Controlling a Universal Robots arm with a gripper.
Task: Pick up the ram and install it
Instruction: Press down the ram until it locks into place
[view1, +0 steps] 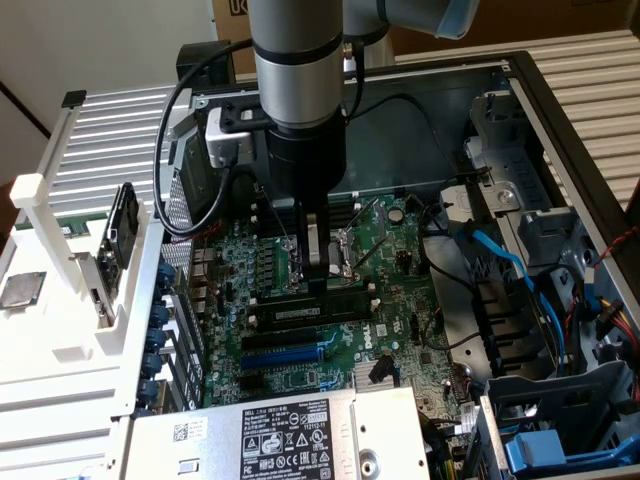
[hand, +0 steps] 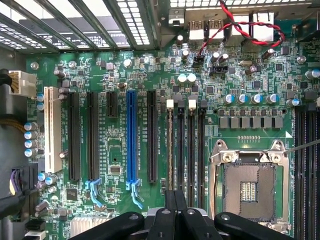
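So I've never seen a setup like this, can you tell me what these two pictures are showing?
It is an open computer case with a robot arm reaching in from above. One picture is taken from outside the arm; the other from a camera on its wrist, looking down on the green motherboard. The gripper, the arm's two-fingered hand, is shut and sits right over a long dark memory stick, the ram, which lies along a memory slot beside the blue expansion slot and the empty silver processor socket.
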